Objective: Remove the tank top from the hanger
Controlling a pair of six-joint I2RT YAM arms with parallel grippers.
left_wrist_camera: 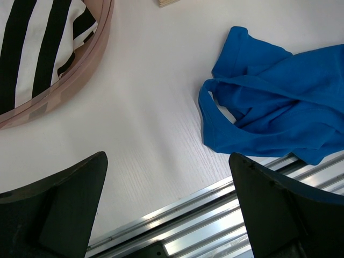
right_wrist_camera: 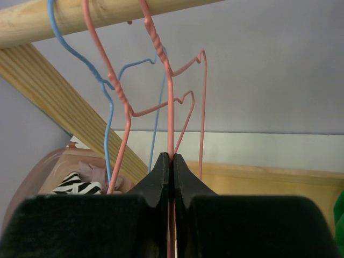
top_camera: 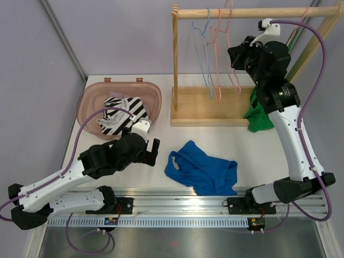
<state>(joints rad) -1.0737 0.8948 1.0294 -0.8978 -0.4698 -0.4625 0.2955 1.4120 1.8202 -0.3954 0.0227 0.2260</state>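
Observation:
A blue tank top (top_camera: 203,167) lies crumpled on the table near the front edge, off any hanger; it also shows in the left wrist view (left_wrist_camera: 274,102). My right gripper (top_camera: 238,56) is raised at the wooden rail (top_camera: 252,12) and shut on the thin wire of a bare pink hanger (right_wrist_camera: 170,97) that hangs from the rail. In the right wrist view the gripper (right_wrist_camera: 172,157) has its jaws pressed together on that wire. My left gripper (top_camera: 153,149) is open and empty, well above the table left of the tank top; its jaws stand wide apart in the left wrist view (left_wrist_camera: 166,161).
A second pink hanger (right_wrist_camera: 126,115) and a blue hanger (top_camera: 204,54) hang bare on the rail. A green garment (top_camera: 259,115) hangs from a pink hanger at the right end of the rail. A pink basket (top_camera: 94,99) at the back left holds a striped garment (top_camera: 121,114). An aluminium rail (left_wrist_camera: 215,215) runs along the front edge.

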